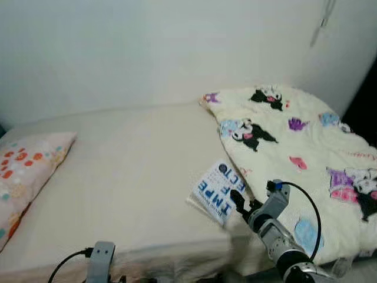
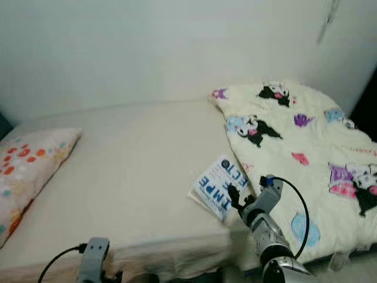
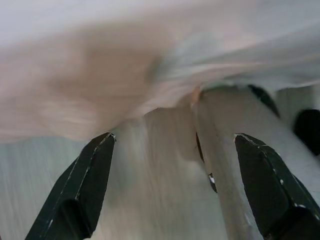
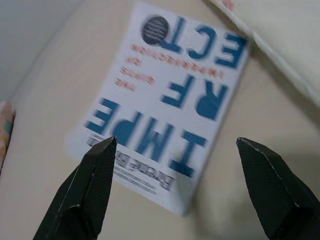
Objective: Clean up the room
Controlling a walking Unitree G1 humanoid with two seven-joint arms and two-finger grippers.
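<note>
Lying at the far left of the bed (image 1: 135, 177) is a pink pillow (image 1: 26, 171) with red and teal spots, resting on the cream sheet. Near the bed's front edge, the left gripper (image 3: 172, 192) hangs low, its two black fingers spread wide apart with nothing between them; its wrist view looks at blurred pale fabric and what seems to be the bed's side. Further right, a white book (image 1: 219, 191) with large blue lettering lies flat on the sheet close to the front edge, its far corner touching or just tucked beside the edge of the cartoon-print blanket (image 1: 294, 153). The right gripper (image 4: 175, 187) hovers just above the book's near side, fingers opened wide and empty; in its wrist view the book sits between and slightly beyond the two fingertips, with the blanket's hem at the cover's far corner. The blanket covers the right part of the bed, heaped and rumpled.
</note>
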